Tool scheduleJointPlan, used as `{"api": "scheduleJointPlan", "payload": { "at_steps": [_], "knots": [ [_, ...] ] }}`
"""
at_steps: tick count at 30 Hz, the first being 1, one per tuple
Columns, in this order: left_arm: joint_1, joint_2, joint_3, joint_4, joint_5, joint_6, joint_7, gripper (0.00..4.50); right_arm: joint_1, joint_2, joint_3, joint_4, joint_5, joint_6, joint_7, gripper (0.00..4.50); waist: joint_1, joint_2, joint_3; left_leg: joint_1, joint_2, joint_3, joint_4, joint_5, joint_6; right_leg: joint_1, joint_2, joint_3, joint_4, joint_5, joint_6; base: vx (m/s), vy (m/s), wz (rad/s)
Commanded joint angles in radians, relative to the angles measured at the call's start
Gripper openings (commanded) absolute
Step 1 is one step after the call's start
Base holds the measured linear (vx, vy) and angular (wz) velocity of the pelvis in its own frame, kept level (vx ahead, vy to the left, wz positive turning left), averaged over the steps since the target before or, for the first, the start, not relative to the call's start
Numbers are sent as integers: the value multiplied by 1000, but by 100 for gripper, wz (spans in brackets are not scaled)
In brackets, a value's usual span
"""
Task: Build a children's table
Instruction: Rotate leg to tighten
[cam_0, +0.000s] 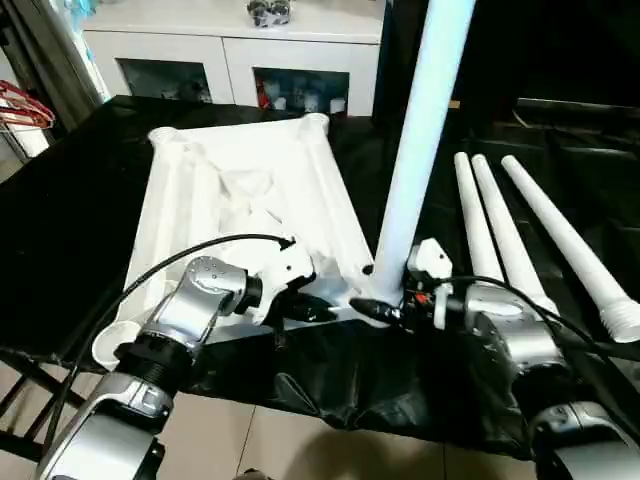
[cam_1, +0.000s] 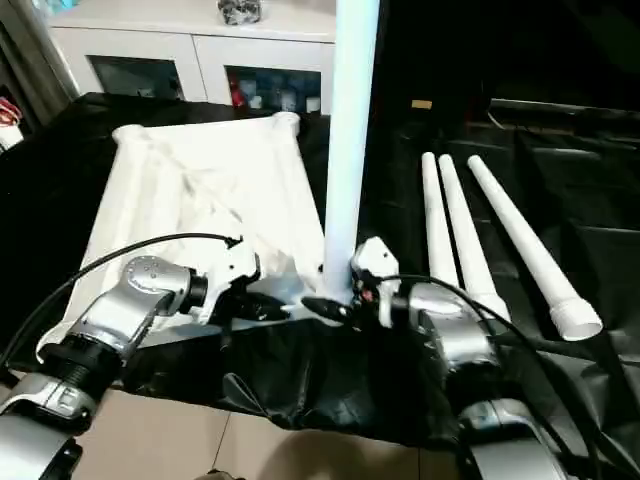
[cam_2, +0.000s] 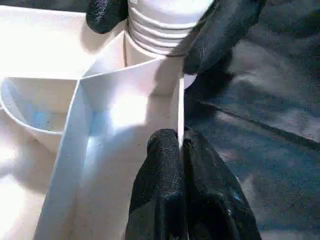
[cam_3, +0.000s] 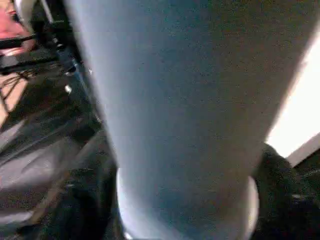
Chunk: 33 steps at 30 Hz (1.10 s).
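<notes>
The white tabletop (cam_0: 240, 190) lies upside down on the black-draped table, ribs and round corner sockets facing up. One white leg (cam_0: 420, 130) stands upright at its near right corner, its threaded end (cam_2: 160, 30) at the socket. My right gripper (cam_0: 385, 305) is shut around the base of this leg, a black finger on each side. My left gripper (cam_0: 325, 310) is shut on the thin near wall of the tabletop (cam_2: 125, 115) just beside that corner, the fingertips (cam_2: 167, 150) pinching the rim. Three more legs (cam_0: 500, 230) lie side by side to the right.
The black cloth (cam_0: 70, 200) covers the big table, and its front edge hangs over tiled floor (cam_0: 260, 440). A white cabinet (cam_0: 230, 50) stands behind. A red wire object (cam_0: 20, 105) sits at the far left. Black cables loop over both forearms.
</notes>
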Motion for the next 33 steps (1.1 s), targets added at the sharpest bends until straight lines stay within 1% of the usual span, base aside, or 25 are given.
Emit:
{"api": "scheduleJointPlan", "payload": {
  "at_steps": [1, 3, 5, 7, 9, 10, 11, 12, 13, 14, 15, 16, 17, 18, 19, 21, 22, 24, 25, 26, 27, 29, 30, 31, 33],
  "knots": [
    [-8, -9, -8, -46, -27, -5, -21, 0, 27, 13, 69, -33, 6, 45, 78, 296, -2, 2, -69, 17, 43, -11, -65, -199, 86, 56, -79, 44, -70, -103, -250, 0, 0, 0],
    [-9, -12, -6, -43, -24, -7, -10, 0, 32, 16, 74, -39, 8, 55, 81, 279, -4, 0, -68, 18, 42, -10, -65, -212, 79, 55, -81, 44, -74, -139, -245, 0, 0, 0],
    [-9, -14, -5, -41, -23, -9, -5, 0, 34, 17, 76, -42, 9, 58, 80, 275, -4, 0, -67, 18, 41, -10, -65, -216, 74, 54, -82, 45, -76, -156, -241, 0, 0, 0],
    [-17, -35, 9, -23, -16, -15, 49, 0, 31, 35, 70, -27, 1, 43, 38, 274, -4, 0, -67, 18, 42, -10, -65, -212, 70, 53, -81, 46, -76, -162, -237, 0, 0, 0],
    [-36, -69, 33, 7, -1, -12, 144, 0, 13, 71, 48, 19, -26, 25, -67, 273, -8, 0, -65, 21, 41, -11, -67, -222, 59, 50, -82, 46, -78, -174, -236, 0, 0, 0],
    [-47, -87, 44, 24, 8, -7, 195, 0, -5, 93, 35, 59, -50, 16, -156, 273, -9, -1, -65, 21, 40, -12, -68, -229, 55, 51, -83, 45, -80, -190, -234, 0, 0, 0],
    [-55, -100, 49, 35, 16, 0, 238, 0, -20, 112, 24, 87, -68, 13, -238, 272, -14, -2, -62, 22, 38, -12, -70, -246, 44, 50, -83, 45, -84, -233, -224, 0, 0, 0],
    [-55, -100, 49, 35, 16, 0, 238, 0, -20, 112, 24, 87, -68, 13, -238, 272, -15, -2, -62, 22, 37, -12, -70, -251, 37, 49, -84, 45, -86, -256, -216, 0, 0, 0],
    [-68, -120, 58, 49, 27, 14, 299, 0, -44, 141, 7, 133, -85, 20, -358, 272, -17, -3, -61, 22, 35, -13, -70, -257, 32, 49, -84, 46, -87, -274, -210, 0, 0, 0],
    [-68, -120, 58, 49, 27, 14, 299, 0, -44, 141, 7, 133, -85, 20, -358, 272, -25, -3, -60, 20, 34, -14, -73, -258, 23, 50, -83, 46, -87, -289, -202, 0, 0, 0],
    [-77, -135, 64, 59, 35, 28, 345, 0, -63, 163, -6, 167, -93, 30, -445, 272, -27, -3, -62, 24, 34, -15, -72, -268, 25, 49, -84, 46, -92, -302, -195, 0, 0, 0],
    [-91, -161, 78, 70, 43, 56, 416, 0, -89, 195, -25, 213, -99, 33, -560, 272, -34, 3, -60, 22, 34, -14, -71, -262, 21, 46, -84, 48, -90, -293, -199, 0, 0, 0],
    [-100, -184, 89, 77, 46, 76, 469, 0, -111, 220, -40, 252, -98, 39, -644, 272, -39, 2, -62, 20, 32, -15, -72, -260, 19, 48, -83, 46, -89, -288, -201, 0, 0, 0],
    [-109, -207, 101, 85, 49, 92, 522, 0, -130, 243, -51, 282, -96, 38, -706, 272, -41, 0, -63, 24, 31, -15, -70, -258, 17, 47, -82, 45, -92, -287, -198, 0, 0, 0],
    [-115, -230, 108, 89, 52, 102, 565, 0, -148, 263, -58, 306, -99, 37, -763, 272, -43, 1, -63, 22, 31, -13, -68, -256, 19, 46, -82, 46, -91, -280, -201, 0, 0, 0],
    [-118, -245, 112, 93, 55, 105, 590, 0, -159, 276, -61, 322, -104, 33, -791, 272, -43, 1, -66, 20, 31, -14, -67, -243, 27, 49, -82, 46, -90, -255, -204, 0, 0, 0],
    [-118, -259, 111, 94, 57, 100, 604, 0, -166, 285, -64, 332, -108, 23, -808, 272, -42, 0, -67, 15, 30, -14, -66, -222, 38, 53, -81, 45, -86, -213, -209, 0, 0, 0],
    [-115, -276, 102, 93, 56, 84, 600, 0, -175, 299, -85, 345, -91, 15, -797, 272, -41, 1, -72, 14, 31, -12, -63, -194, 54, 54, -80, 46, -80, -147, -222, 0, 0, 0],
    [-115, -276, 102, 93, 56, 84, 600, 0, -175, 299, -85, 345, -91, 15, -797, 307, -39, -3, -73, 12, 31, -12, -61, -171, 70, 57, -80, 45, -74, -105, -233, 0, 0, 0],
    [-110, -283, 94, 89, 54, 74, 589, 0, -178, 304, -96, 349, -78, 15, -783, 328, -37, -1, -73, 12, 31, -11, -61, -164, 77, 56, -80, 45, -74, -92, -236, 0, 0, 0],
    [-107, -287, 89, 86, 52, 68, 582, 0, -180, 307, -102, 351, -70, 15, -775, 342, -38, -2, -71, 12, 31, -10, -61, -174, 86, 56, -81, 44, -76, -100, -239, 0, 0, 0],
    [-103, -290, 82, 84, 51, 63, 570, 0, -185, 308, -102, 360, -70, 8, -772, 344, -39, -2, -68, 13, 31, -10, -63, -192, 84, 55, -83, 44, -80, -135, -235, 0, 0, 0],
    [-99, -291, 72, 89, 51, 51, 555, 0, -193, 302, -98, 373, -84, -27, -798, 360, -38, 7, -67, 15, 32, -11, -63, -207, 76, 54, -84, 44, -82, -167, -229, 0, 0, 0],
    [-98, -292, 69, 93, 49, 41, 551, 0, -194, 294, -97, 371, -89, -45, -803, 360, -40, 6, -67, 16, 33, -11, -64, -223, 67, 52, -83, 44, -86, -186, -224, 0, 0, 0],
    [-100, -291, 67, 107, 53, 16, 559, 0, -192, 274, -103, 356, -91, -64, -802, 360, -40, 4, -67, 16, 33, -12, -65, -225, 63, 53, -81, 45, -84, -176, -225, 0, 0, 0]
  ]
}}
